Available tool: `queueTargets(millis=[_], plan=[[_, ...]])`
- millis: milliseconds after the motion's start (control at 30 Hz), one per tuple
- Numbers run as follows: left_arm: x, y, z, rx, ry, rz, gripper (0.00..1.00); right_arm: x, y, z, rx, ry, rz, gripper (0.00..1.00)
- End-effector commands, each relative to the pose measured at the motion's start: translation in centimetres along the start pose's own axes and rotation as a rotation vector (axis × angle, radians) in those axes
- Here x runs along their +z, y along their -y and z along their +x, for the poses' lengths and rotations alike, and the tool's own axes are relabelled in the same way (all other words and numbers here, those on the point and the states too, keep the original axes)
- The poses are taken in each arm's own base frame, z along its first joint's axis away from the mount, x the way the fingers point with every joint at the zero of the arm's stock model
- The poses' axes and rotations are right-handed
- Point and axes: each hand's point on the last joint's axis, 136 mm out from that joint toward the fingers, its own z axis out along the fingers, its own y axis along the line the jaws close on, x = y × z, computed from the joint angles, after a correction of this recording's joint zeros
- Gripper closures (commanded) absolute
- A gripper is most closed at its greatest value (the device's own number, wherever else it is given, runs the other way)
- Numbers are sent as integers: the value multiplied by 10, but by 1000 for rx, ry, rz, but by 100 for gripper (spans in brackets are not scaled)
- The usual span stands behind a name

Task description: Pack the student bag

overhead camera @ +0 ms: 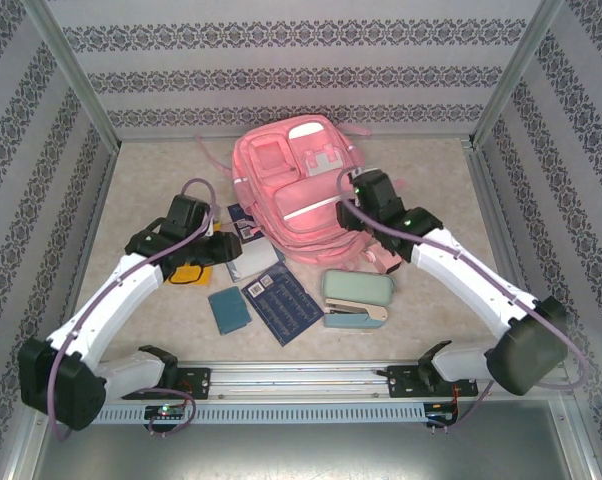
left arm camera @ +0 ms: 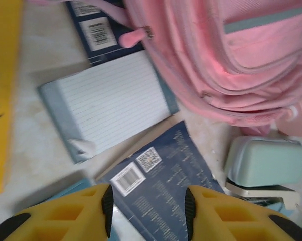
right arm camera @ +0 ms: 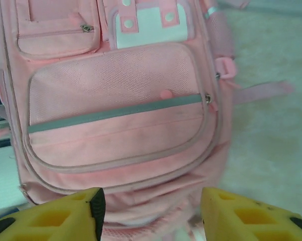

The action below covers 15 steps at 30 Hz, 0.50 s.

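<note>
The student bag (overhead camera: pixel 286 180) is a large pink backpack lying flat at the back of the table, front pockets up. In the right wrist view the student bag (right arm camera: pixel 121 115) has its pockets zipped shut, with a grey strip across the big pocket. My right gripper (overhead camera: pixel 349 216) hovers over the bag's lower right part, and this right gripper (right arm camera: pixel 152 213) is open with nothing between its yellow fingers. My left gripper (overhead camera: pixel 227 248) is left of the bag. That left gripper (left arm camera: pixel 148 206) is open and empty above a dark blue booklet (left arm camera: pixel 166 186).
A lined notepad (left arm camera: pixel 113 100), a teal notebook (overhead camera: pixel 228 310), a mint stapler (overhead camera: pixel 356 297), a yellow item (overhead camera: pixel 186 272) and a second dark blue booklet (overhead camera: pixel 243 220) lie in front of the bag. Patterned walls enclose the table on three sides.
</note>
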Motion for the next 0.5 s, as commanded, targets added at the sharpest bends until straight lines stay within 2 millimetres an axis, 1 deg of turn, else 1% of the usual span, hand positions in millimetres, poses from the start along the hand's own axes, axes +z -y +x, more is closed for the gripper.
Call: queueTargets(millis=[0, 33, 67, 100, 167, 233, 267, 333, 400, 467], plan=[[-12, -37, 15, -85, -9, -190, 56, -23, 24, 5, -244, 27, 288, 30], [-15, -47, 23, -114, -30, -245, 56, -28, 18, 6, -230, 44, 257, 8], [-16, -54, 30, -135, -53, -282, 55, -31, 10, 12, -195, 53, 186, 2], [-15, -59, 37, -149, -75, -300, 55, -35, 6, 14, -147, 76, 135, 2], [-12, -69, 54, -190, -117, -326, 55, -43, -7, 22, -41, 127, -62, 2], [-6, -74, 71, -226, -150, -320, 54, -47, -10, 26, 98, 148, -235, 2], [-3, -77, 78, -242, -163, -315, 53, -47, -11, 30, 142, 131, -299, 2], [2, -81, 90, -268, -180, -310, 53, -49, -21, 37, 147, 96, -371, 3], [7, -88, 99, -283, -191, -321, 52, -49, -33, 45, 133, 45, -396, 7], [13, -94, 107, -308, -204, -332, 52, -48, -51, 57, 125, -15, -444, 14]])
